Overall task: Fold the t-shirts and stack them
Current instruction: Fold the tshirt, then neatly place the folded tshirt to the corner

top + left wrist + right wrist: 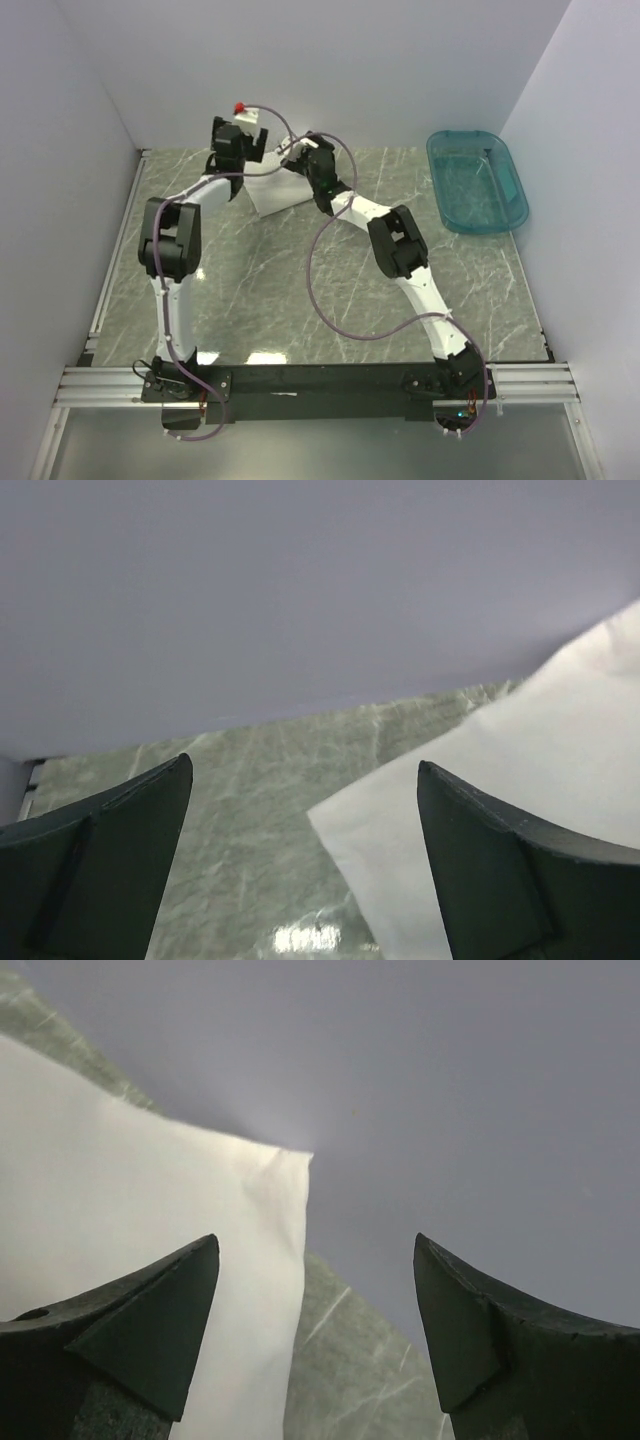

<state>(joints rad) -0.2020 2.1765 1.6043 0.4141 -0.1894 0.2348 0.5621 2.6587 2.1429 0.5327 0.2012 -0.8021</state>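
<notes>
White cotton, folded down to a small packet: the t-shirt (278, 191) lies at the far middle of the table (300, 290), close under the back wall and well apart from the teal basin (478, 182) in the far right corner. Both arms reach over it. The left pincer (305, 780) is spread wide with nothing between its fingers, the shirt's corner just to its right. The right pincer (315, 1250) is spread too and empty, a crisp corner of cloth to its left.

I'd say this is the reach to grasp the shirt. To do it well, both should come down to the shirt's corners and close on them so no finger snags a layer and drags the packet open. The corners look square enough; I see no second shirt to stack on.
</notes>
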